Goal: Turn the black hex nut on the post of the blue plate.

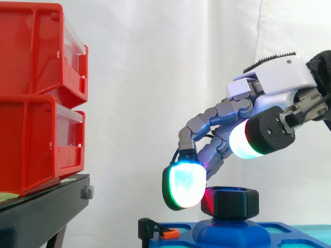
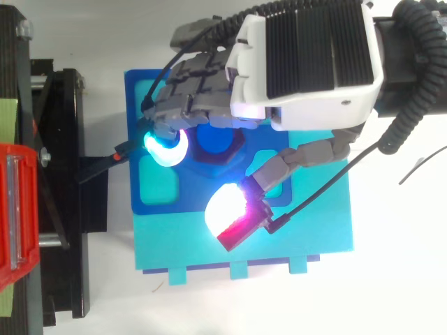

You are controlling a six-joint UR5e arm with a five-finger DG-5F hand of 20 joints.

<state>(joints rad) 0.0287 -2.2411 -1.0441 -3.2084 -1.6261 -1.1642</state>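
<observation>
Our hand (image 1: 279,82) hangs loosely open, gripping nothing. Its bent fingertips (image 1: 183,186) reach down just beside the nut (image 1: 235,202); we cannot tell whether they touch. The thumb (image 2: 227,206) is spread clear of it. The nut sits on its post under the palm, on the blue plate (image 2: 136,105). Beyond the fingertips an orange clip (image 1: 168,233) sits at the plate's edge. Farther that way are red bins (image 1: 36,98) on a black stand (image 1: 41,212).

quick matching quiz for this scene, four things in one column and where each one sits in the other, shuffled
1 black hex nut
2 flat blue plate
3 red plastic bins
4 robot hand

a stacked on the black stand
b above the nut
c on the raised blue post
d beneath the post

Pairs: 1-c, 2-d, 3-a, 4-b
</observation>
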